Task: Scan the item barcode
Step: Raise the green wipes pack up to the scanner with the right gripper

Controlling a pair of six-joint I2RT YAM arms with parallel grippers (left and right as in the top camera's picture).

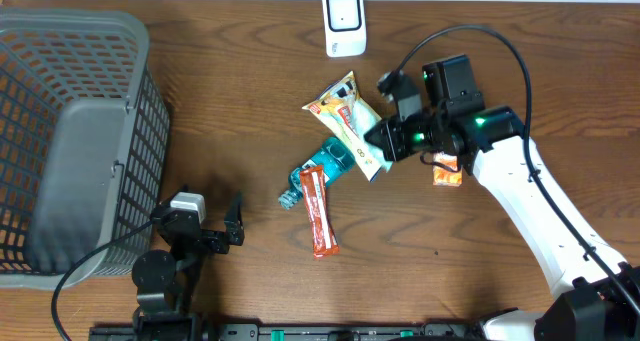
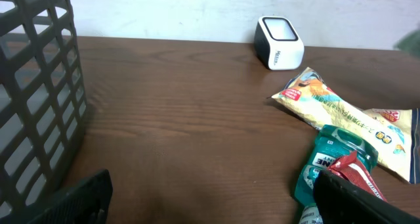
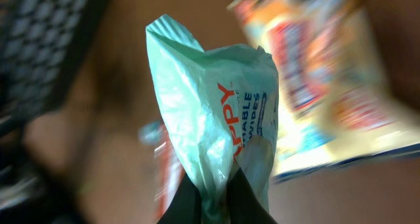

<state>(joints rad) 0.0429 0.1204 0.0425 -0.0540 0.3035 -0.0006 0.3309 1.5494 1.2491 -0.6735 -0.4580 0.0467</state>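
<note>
My right gripper (image 3: 213, 199) is shut on the lower edge of a pale green wipes packet (image 3: 213, 106), which it holds up off the table; the print on it reads sideways and no barcode shows. From overhead the right gripper (image 1: 385, 141) hangs over the pile of items, below the white scanner (image 1: 343, 23) at the table's back edge. The scanner (image 2: 279, 43) also shows in the left wrist view. My left gripper (image 2: 213, 207) rests open near the front left (image 1: 212, 224), nothing between its fingers.
A yellow snack bag (image 1: 345, 111), a teal bottle (image 1: 328, 161) and a red bar (image 1: 318, 211) lie mid-table. A small orange packet (image 1: 447, 171) lies under the right arm. A grey basket (image 1: 70, 131) fills the left side.
</note>
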